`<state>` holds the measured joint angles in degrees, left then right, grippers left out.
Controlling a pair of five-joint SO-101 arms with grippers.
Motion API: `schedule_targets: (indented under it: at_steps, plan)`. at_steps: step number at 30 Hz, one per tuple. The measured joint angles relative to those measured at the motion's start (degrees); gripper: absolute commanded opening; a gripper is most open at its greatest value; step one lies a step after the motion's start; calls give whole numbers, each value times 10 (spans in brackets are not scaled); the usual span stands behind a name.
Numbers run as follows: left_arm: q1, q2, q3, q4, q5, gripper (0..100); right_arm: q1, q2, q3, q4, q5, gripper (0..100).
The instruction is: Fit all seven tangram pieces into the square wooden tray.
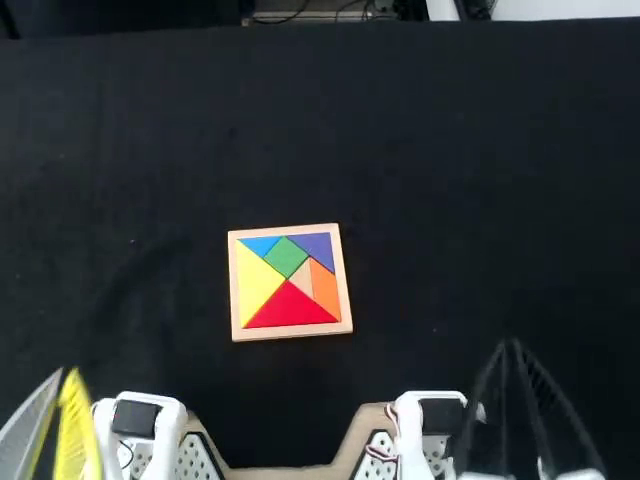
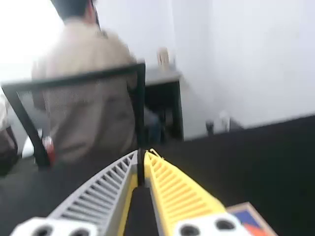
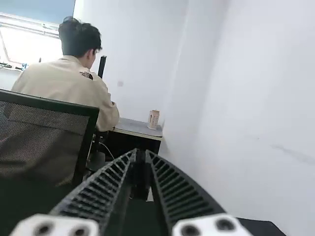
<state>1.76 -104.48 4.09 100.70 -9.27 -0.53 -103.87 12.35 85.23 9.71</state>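
square wooden tray (image 1: 236, 290) at the middle of a black table (image 1: 480, 180), all seven tangram pieces (image 1: 288, 280) inside
left gripper (image 1: 66, 376) and right gripper (image 1: 515, 345) sit well apart from it at the robot's edge, each with fingers pressed together, holding nothing

Pale, bare wooden tray (image 1: 291, 331) holds matt coloured tangram pieces (image 1: 290, 308); the surface (image 1: 480, 180) is matt black cloth.

White walls (image 3: 236, 73) meet in a corner behind a dark desk (image 3: 138, 130), which carries a small pale carton (image 3: 154, 119). A black mesh chair (image 3: 44, 137) stands before it. Daylight glares through a window (image 3: 27, 46). Black cloth covers the bench (image 1: 480, 150).
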Motion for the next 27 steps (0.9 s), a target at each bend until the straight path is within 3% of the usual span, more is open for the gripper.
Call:
schedule_targets:
  at_steps: [3, 7, 11, 15, 22, 27]
  plan:
    - [-1, -2, -57, 1, 52, 33, -1, 0, -59, 80, 0, 11]
    - [-2, -2, -37, 1, 112, 34, -3, 0, -140, 101, 0, 11]
    - [-16, -2, 40, -33, 125, 34, -3, 0, -166, 63, 0, 11]
    - [-52, -1, 201, -122, 128, 34, -4, 0, -142, 38, 0, 11]
    - [-193, 3, 573, -283, 128, 34, -3, 0, 110, 29, 0, 11]
    - [-226, 5, 792, -330, 128, 34, -3, 0, 361, 29, 0, 12]
